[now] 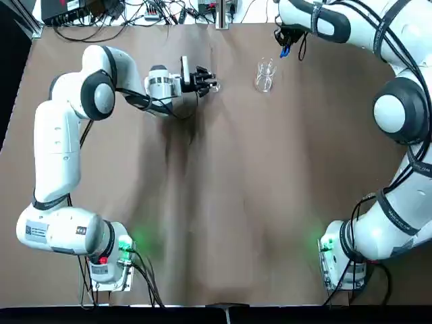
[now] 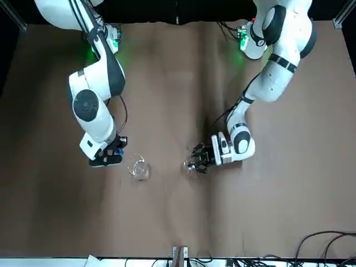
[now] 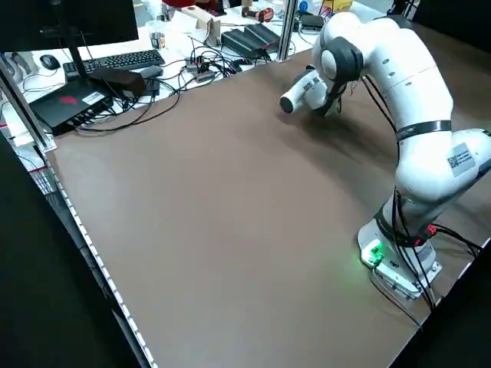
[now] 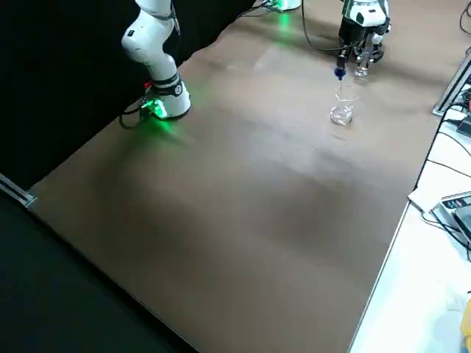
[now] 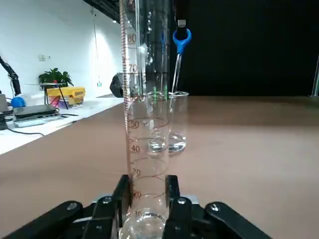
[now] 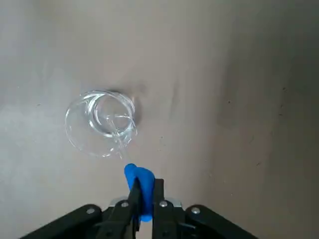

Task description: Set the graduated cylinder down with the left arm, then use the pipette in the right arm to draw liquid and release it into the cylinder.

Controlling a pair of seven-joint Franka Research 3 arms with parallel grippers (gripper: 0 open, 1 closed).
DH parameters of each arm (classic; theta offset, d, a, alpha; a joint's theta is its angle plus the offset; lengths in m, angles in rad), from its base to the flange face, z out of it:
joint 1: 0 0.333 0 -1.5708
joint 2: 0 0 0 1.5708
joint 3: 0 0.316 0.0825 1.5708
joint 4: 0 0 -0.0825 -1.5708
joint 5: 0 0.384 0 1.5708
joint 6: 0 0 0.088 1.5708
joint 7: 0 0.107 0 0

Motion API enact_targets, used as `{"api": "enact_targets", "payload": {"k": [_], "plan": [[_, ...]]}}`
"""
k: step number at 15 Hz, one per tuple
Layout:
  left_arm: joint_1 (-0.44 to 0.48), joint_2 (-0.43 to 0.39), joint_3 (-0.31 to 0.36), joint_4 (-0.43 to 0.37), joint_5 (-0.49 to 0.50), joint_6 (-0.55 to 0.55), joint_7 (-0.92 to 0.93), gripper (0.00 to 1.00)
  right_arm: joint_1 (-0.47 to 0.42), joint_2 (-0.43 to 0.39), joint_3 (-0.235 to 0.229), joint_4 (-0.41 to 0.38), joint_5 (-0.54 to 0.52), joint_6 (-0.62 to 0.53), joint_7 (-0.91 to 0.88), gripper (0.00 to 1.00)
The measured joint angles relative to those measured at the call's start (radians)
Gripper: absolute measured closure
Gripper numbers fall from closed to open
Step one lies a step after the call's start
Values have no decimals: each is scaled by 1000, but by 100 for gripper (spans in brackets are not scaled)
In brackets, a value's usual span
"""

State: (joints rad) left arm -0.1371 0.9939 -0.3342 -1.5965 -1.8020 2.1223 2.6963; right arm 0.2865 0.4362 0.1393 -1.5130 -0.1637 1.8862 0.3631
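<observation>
The graduated cylinder stands upright between the fingers of my left gripper, which is shut on its lower part at the far middle of the table. Whether its base touches the table I cannot tell. To its right stands the clear beaker holding a little clear liquid. My right gripper is shut on the blue bulb of the pipette above the beaker. The pipette stem points down to the beaker's mouth.
The brown table stretches bare toward both arm bases. Cables and boxes lie along the far edge. A keyboard and more gear sit on a bench beyond the table.
</observation>
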Motion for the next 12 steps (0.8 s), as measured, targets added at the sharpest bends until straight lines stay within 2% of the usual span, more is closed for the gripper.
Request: {"api": "enact_targets", "payload": {"k": [5, 7, 12], "plan": [[-85, 1, 4, -4, -86, 18, 11, 66, 14, 18, 0, 0, -7, 0, 20, 89], [-94, 1, 7, -4, -94, 18, 12, 66, 14, 20, -1, 0, -9, 0, 21, 93], [-95, 14, 11, -12, -94, 18, 13, 66, 13, 20, -6, 0, -9, 2, 33, 93]]}}
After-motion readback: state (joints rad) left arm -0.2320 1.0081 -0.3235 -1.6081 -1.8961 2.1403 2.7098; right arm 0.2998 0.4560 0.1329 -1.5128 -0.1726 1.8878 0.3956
